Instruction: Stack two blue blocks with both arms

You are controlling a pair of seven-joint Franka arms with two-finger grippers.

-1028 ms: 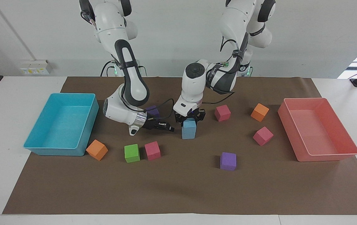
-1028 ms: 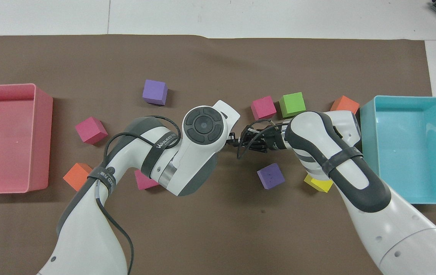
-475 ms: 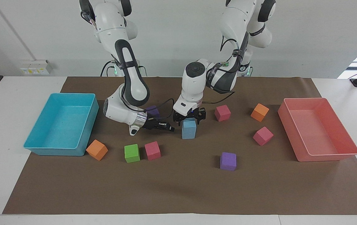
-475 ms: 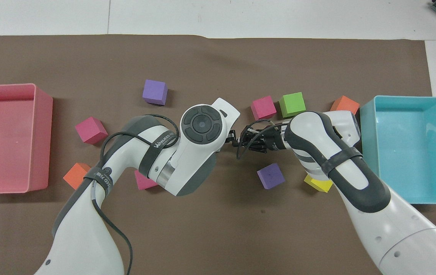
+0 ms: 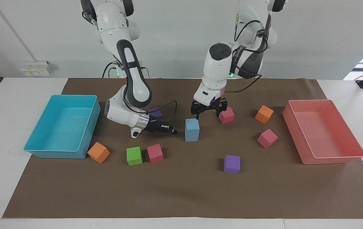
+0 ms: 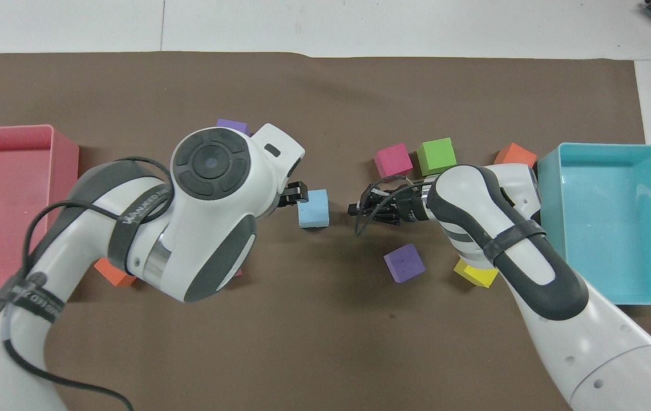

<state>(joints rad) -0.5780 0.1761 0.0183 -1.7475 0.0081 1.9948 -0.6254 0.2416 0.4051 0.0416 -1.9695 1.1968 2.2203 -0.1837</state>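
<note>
The left arm [image 5: 219,66] is up and away now, lifted clear toward its own end of the desk. Its jaws [image 5: 208,112] hang wide open and empty, above and just to one side of the blue blocks [image 5: 192,129]. A moment ago those jaws were down around the top block; they have let go, and the pair stands free as a two-high column on the brown mat [image 5: 181,190]. By the look of it the stacking is done, and what remains is simply for the arms to pull out without brushing the column.

The right arm [image 5: 130,95] waits low, its jaws [image 5: 172,130] shut with nothing in them, pointing sideways at the column and stopping just short of it.

Now the hard-to-see parts. From overhead, only one blue square shows, so the lower block is hidden under the upper. How squarely they sit I judge from the facing view alone: edges look aligned there. The left arm's big wrist covers most of the left jaws from above, and half-hides a purple block [image 6: 233,123]. A yellow block [image 6: 476,275] peeks from under the right arm.
</note>
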